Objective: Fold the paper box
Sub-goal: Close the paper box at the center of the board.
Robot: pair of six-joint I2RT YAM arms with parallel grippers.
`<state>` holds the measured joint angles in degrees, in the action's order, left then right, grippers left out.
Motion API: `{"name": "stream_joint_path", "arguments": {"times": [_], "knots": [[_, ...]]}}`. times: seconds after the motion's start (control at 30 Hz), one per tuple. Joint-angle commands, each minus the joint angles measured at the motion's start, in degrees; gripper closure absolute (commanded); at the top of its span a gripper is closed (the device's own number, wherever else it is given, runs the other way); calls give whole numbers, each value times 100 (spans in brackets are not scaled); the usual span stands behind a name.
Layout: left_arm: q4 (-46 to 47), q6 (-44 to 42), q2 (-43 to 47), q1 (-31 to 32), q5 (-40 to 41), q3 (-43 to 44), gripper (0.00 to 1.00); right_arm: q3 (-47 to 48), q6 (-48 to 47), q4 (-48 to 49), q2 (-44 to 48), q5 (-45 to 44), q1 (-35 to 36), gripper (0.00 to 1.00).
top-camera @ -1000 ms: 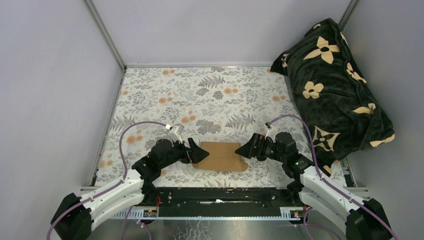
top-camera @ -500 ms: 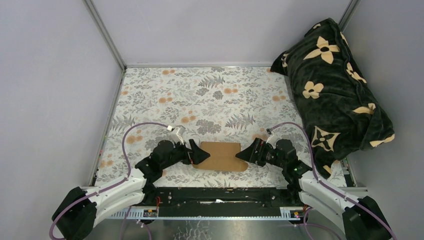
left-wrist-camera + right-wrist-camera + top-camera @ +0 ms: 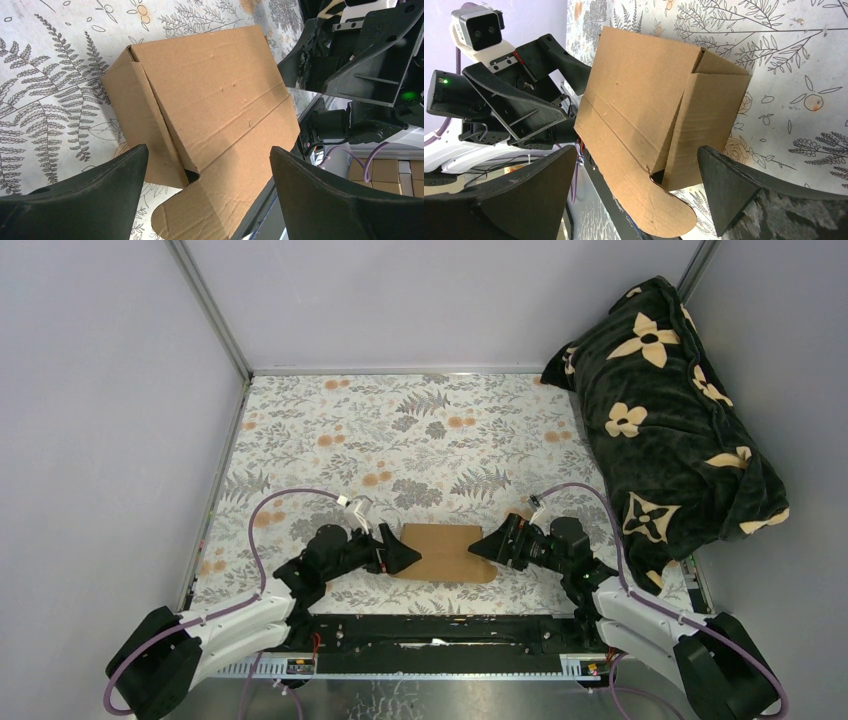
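Your paper box point(image 3: 445, 552) sits on the floral tablecloth point(image 3: 400, 430) close to the arm bases. Its long axis runs 9 to 3 o'clock in the top view, squarely between the two claws.

From the left gripper point(image 3: 405, 551) the box lies at 3 o'clock, and from the right gripper point(image 3: 487, 544) it lies at 9 o'clock. Each claw faces one short end, and neither arm is clearly nearer, so you can work from either side. Both claws are spread wide and grip nothing. You cannot tell from these frames whether any fingertip touches the cardboard.

The top view gives you only a flat brown rectangle, with the arms covering its ends. The wrist views add what matters:
- **Left wrist view:** between the left gripper point(image 3: 208, 150) tips, the 9 o'clock end panel is folded up, with a small dark gap at its near corner.
- **Right wrist view:** the right gripper point(image 3: 636, 150) frames the opposite end. Its side panel stands up, with a similar gap below.
- **Both wrist views:** a rounded flap point(image 3: 659, 210) lies out flat along the box's 6 o'clock long edge, not tucked in.

I judge that flap point(image 3: 200, 210) to be the remaining fold. The coming move has to reach the 6 o'clock edge, not the ends the claws now face.
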<state>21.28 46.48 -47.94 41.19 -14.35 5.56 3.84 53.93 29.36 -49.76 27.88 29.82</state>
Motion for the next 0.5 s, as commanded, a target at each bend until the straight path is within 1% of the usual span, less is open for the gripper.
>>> {"name": "stream_joint_path", "arguments": {"times": [0.0,0.23,0.47], "knots": [[560,55,3,-17,-126,-108,2,51,38,414,-51,159,-42,0],[627,102,-12,-17,-209,-132,2,39,69,469,-84,183,-38,0],[667,117,-25,-20,-226,-168,2,3,181,907,-439,301,-38,0]]}}
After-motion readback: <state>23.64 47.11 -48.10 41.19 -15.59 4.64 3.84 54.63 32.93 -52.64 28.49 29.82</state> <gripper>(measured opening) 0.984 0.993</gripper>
